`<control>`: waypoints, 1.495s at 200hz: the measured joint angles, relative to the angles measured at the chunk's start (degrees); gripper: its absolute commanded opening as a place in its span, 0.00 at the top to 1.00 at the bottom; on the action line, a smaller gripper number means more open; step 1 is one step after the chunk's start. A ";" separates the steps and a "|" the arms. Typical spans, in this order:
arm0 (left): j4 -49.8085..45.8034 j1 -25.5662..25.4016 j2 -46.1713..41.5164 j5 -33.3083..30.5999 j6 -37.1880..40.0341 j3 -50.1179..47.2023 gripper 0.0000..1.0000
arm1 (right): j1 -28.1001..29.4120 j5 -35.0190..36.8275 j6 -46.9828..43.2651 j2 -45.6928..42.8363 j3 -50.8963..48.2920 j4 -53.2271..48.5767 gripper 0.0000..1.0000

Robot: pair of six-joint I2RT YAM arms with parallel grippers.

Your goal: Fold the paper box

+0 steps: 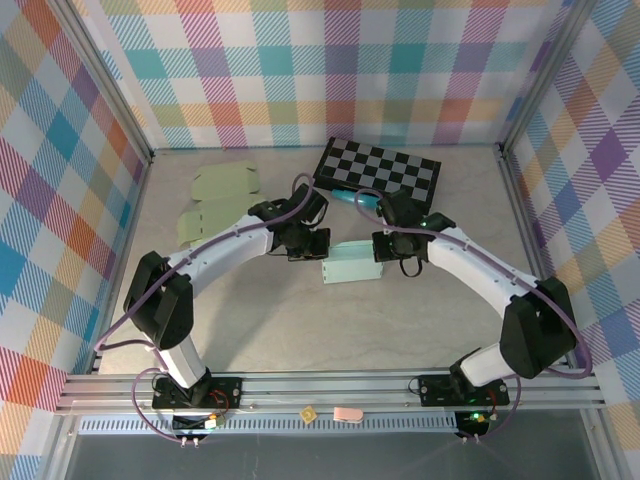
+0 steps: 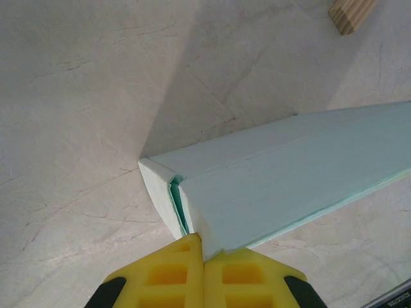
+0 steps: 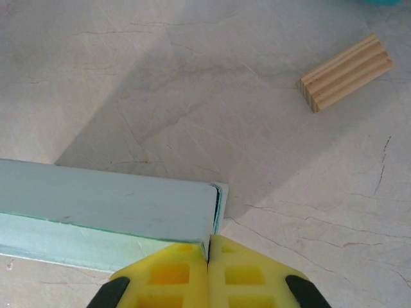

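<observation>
The paper box (image 1: 350,265) is a pale teal, long closed carton lying flat mid-table. My left gripper (image 1: 308,245) is at its left end and my right gripper (image 1: 385,247) at its right end. In the left wrist view the shut yellow fingertips (image 2: 203,247) touch the box (image 2: 289,173) at its end corner, where a tucked flap leaves a narrow slit. From the right wrist, the shut fingertips (image 3: 209,247) press against the end edge of the box (image 3: 109,199), beside the slit of its end flap. Nothing is visibly clamped between either pair of fingers.
A checkerboard (image 1: 380,170) lies at the back, with a teal object (image 1: 345,197) at its near edge. A flat pale green box blank lies at the back left. A small wooden block (image 3: 345,72) rests beyond the box. Patterned walls enclose the table.
</observation>
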 measured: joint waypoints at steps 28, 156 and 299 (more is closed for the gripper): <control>1.75 -0.59 -0.94 -1.22 0.48 -1.70 0.96 | 0.28 0.31 -0.02 -1.53 -2.05 1.73 1.00; 4.81 -4.11 -2.71 -8.00 1.95 -4.92 0.96 | 0.76 1.49 1.86 -3.23 -4.52 1.86 0.75; 4.52 -5.79 -3.15 -11.96 0.57 -5.46 0.96 | 0.74 -8.07 36.63 -11.50 2.78 -9.94 0.27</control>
